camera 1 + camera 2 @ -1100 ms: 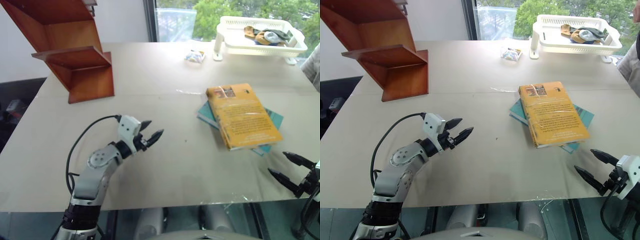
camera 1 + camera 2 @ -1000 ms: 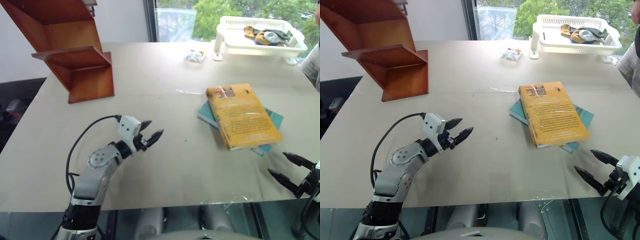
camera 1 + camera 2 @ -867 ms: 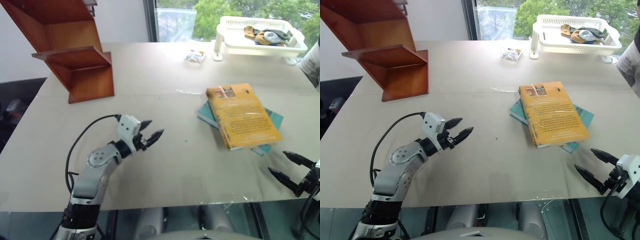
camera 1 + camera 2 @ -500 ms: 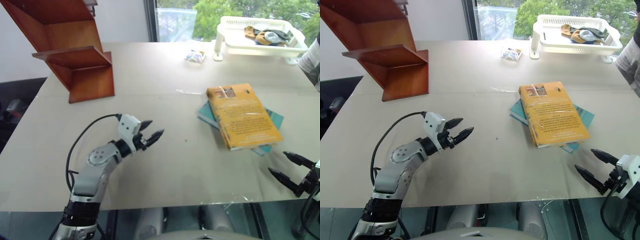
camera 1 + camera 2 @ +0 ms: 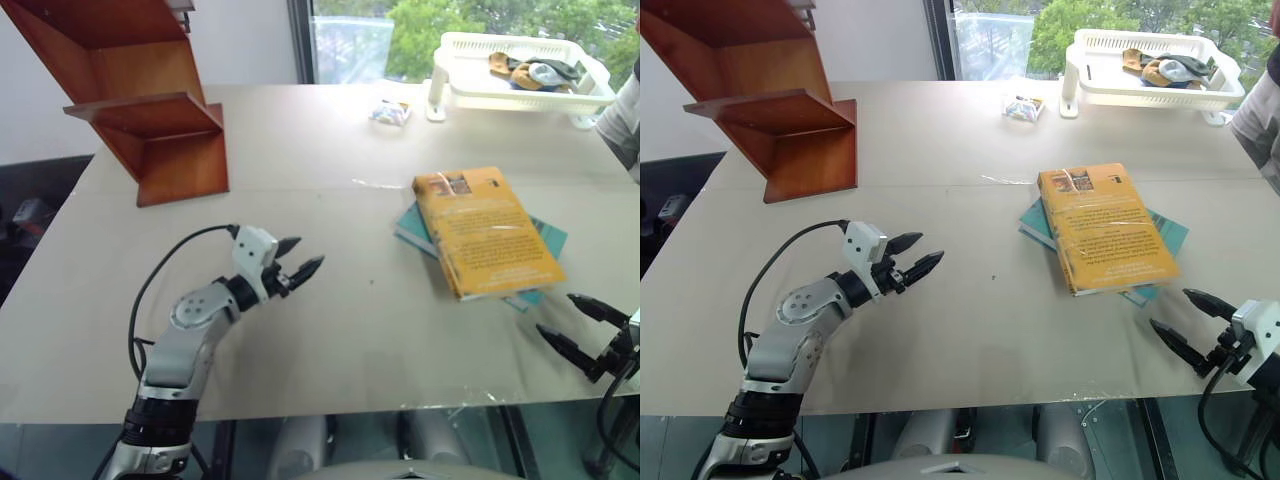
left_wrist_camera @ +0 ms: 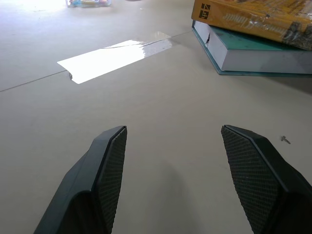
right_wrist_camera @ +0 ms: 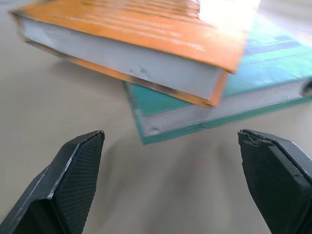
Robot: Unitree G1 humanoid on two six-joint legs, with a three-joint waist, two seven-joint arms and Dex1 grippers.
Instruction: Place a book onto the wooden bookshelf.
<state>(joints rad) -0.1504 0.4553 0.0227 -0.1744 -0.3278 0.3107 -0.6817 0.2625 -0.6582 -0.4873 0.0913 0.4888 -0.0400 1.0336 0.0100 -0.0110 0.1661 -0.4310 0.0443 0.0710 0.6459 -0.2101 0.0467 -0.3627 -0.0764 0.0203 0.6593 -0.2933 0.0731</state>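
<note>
The thick orange-yellow book (image 5: pixel 484 231) lies flat on top of a thinner teal book (image 5: pixel 548 238), right of the table's middle. At the far left corner stands the reddish-brown wooden bookshelf (image 5: pixel 150 110) with its flat tiers. My right gripper (image 5: pixel 573 325) hovers open near the table's front right edge, pointing at the near corner of the book (image 7: pixel 146 53), a short way from it. My left gripper (image 5: pixel 297 259) is open over the left middle of the table, empty, pointing right toward the books (image 6: pixel 253 19), well apart from them.
A white plastic basket tray (image 5: pixel 520 75) with cloth items stands at the far right. A small wrapped packet (image 5: pixel 389 113) lies beside it. A person's sleeve (image 5: pixel 622 110) shows at the right edge. A strip of clear tape (image 6: pixel 114 58) shines on the tabletop.
My right gripper has shifted slightly forward and to the right near the table's front edge. The left gripper and both books are where they were.
</note>
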